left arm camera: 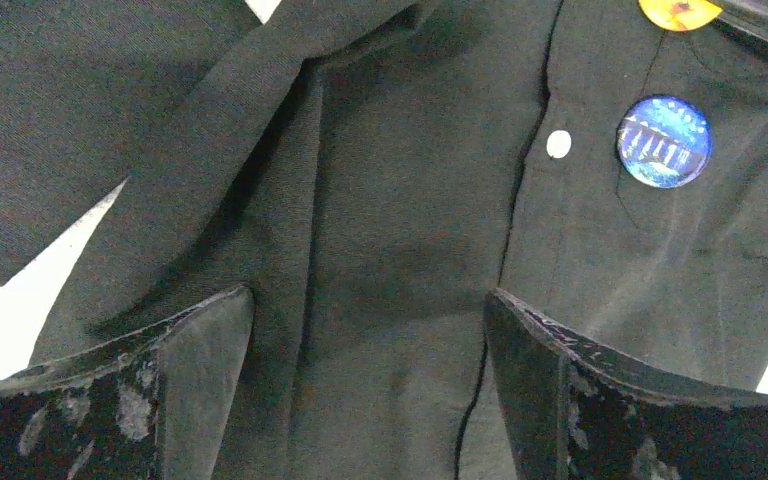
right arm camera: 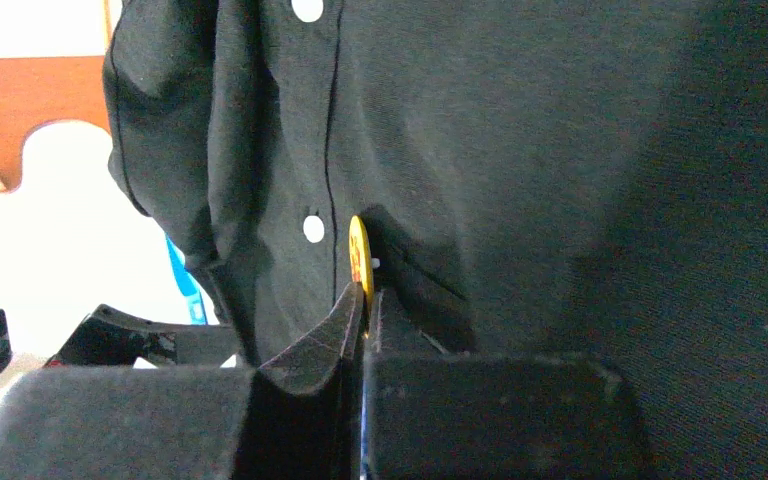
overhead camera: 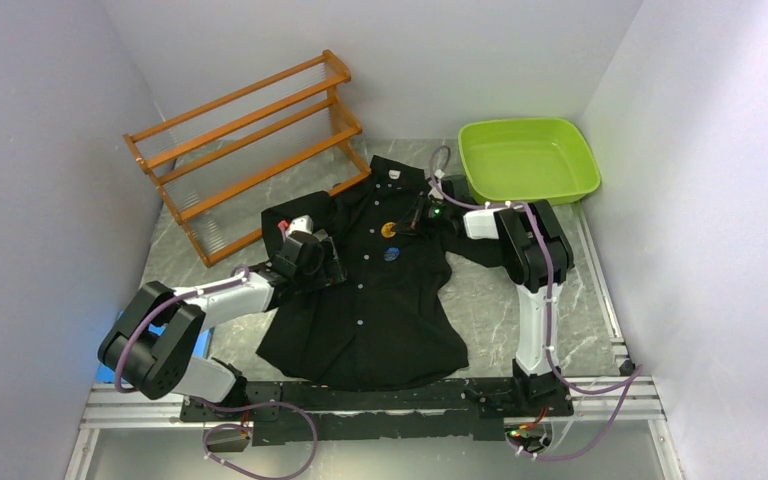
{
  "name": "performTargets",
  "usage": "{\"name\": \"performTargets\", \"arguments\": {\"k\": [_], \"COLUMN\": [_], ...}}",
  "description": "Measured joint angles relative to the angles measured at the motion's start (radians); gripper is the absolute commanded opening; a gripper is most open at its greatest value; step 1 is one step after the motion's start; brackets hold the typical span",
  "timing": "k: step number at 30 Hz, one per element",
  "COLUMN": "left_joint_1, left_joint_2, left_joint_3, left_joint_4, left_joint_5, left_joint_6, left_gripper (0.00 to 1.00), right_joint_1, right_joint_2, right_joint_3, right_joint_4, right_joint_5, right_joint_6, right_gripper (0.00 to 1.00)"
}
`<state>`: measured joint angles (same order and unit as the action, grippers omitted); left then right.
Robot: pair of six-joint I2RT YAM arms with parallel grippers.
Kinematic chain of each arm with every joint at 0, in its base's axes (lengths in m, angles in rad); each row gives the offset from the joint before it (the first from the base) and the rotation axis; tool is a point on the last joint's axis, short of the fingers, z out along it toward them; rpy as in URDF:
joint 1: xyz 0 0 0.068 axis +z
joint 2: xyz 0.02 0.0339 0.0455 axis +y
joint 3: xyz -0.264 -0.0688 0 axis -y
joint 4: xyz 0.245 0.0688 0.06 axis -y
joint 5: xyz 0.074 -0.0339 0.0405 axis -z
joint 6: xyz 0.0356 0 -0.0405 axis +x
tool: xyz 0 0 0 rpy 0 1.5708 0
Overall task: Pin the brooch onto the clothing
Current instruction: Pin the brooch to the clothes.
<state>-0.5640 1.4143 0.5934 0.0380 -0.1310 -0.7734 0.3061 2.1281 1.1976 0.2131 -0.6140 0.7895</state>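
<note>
Top external: wooden rack [overhead camera: 250, 150] far-left of shirt [overhead camera: 380, 320], green tub [overhead camera: 528, 160] far right; right gripper [right arm camera: 364, 300] pinches yellow brooch [right arm camera: 359, 255], left gripper [left arm camera: 368, 293] spread wide

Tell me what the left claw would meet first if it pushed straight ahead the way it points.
The black shirt: the open left claw aims at bare cloth. The blue brooch sits off to one side and would probably be missed, though depth is unclear.

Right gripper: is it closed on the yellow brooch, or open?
Shut on it. The right gripper pinches the lower edge of the yellow brooch, which stands edge-on against the black shirt.
</note>
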Motion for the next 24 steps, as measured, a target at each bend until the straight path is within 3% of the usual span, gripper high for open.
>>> {"name": "performTargets", "arguments": {"k": [11,24], "left_joint_1": [0.000,0.001], "left_joint_2": [0.023,0.023], "left_joint_3": [0.040,0.128], "left_joint_4": [-0.052,-0.225], "left_joint_5": [-0.037,-0.106], "left_joint_6": [-0.006,0.047], "left_gripper": [0.91,0.90], "right_joint_1": [-0.091,-0.075], "right_joint_2": [-0.007,-0.169], "right_joint_3": [-0.052,-0.018], "right_joint_4": [0.040,-0.286], "right_joint_5": [-0.068,0.171], "right_joint_6": [0.013,-0.201], "right_gripper": [0.00,0.00]}}
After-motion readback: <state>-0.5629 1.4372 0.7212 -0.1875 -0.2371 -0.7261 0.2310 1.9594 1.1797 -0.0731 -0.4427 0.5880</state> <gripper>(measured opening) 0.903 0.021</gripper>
